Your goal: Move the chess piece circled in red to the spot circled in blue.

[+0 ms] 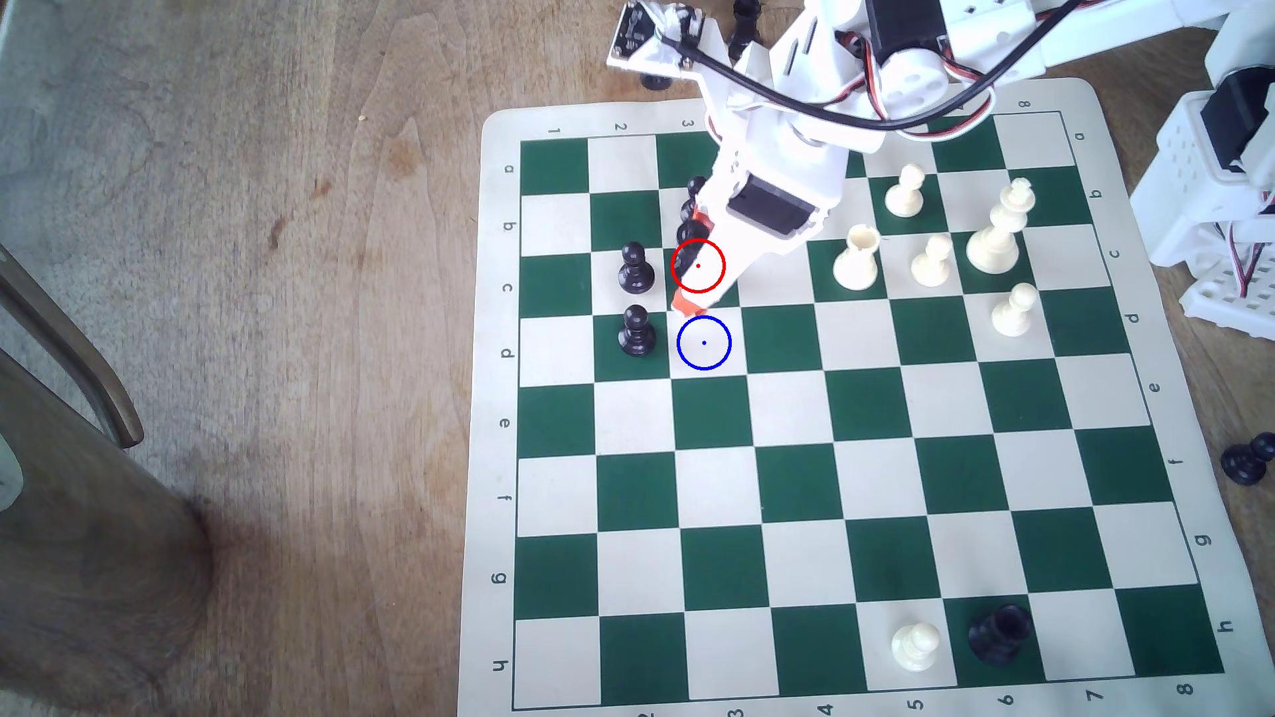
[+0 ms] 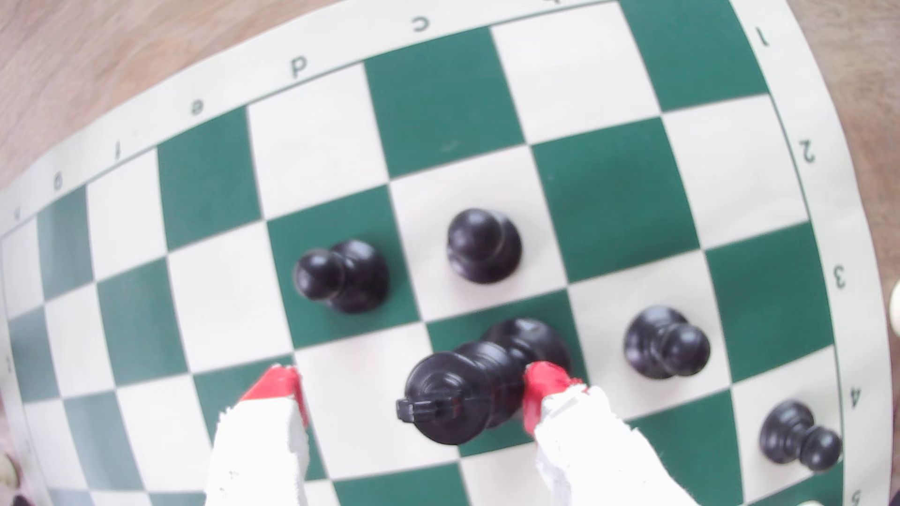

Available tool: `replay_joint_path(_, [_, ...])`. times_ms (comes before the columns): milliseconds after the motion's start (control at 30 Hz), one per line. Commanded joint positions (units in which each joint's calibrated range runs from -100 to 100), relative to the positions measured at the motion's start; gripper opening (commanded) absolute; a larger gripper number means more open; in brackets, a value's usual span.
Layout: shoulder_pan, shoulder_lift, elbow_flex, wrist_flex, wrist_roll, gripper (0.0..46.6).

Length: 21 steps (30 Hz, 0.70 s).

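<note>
Two red-tipped white jaws (image 2: 414, 389) stand wide apart, and we see them straddling the tall glossy black chess piece with the broad round base and cross-topped head (image 2: 467, 389). One red tip touches the piece's stem on one side; the other tip sits well clear of it over the board, so nothing is clamped. In the wrist view the piece's base rests on a green square.

In the exterior view the white arm reaches in from the far right, and its jaws (image 1: 693, 276) come down right at the red ring with the red dot (image 1: 697, 265), where the dark piece (image 1: 684, 260) peeks out on the exterior view's left of the arm. Just nearer to us lies the cream square marked with the thin blue ring and blue dot (image 1: 704, 342), bare, next to the red ring's square.

To the exterior view's left of both rings we have two short round-headed black pawns (image 1: 635, 267), one on a cream square, one on green. Cream-white pieces (image 1: 993, 227) cluster at the far right of the green-and-cream roll-up chessboard (image 1: 966, 482), which lies flat on the brown wooden desk (image 1: 276, 276). At the near edge, a white pawn (image 1: 915, 647) stands beside a squat black rook (image 1: 1000, 633).
</note>
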Motion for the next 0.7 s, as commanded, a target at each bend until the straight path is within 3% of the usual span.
replay_joint_path(0, [-0.1, -2.5, -4.0, 0.4, 0.0, 24.9])
replay_joint_path(200, [0.8, -2.3, -3.3, 0.1, 0.1, 24.4])
replay_joint_path(367, [0.8, -1.7, -3.3, 0.5, 0.6, 17.9])
replay_joint_path(667, [0.4, -1.5, -3.2, 0.7, 0.8, 14.4])
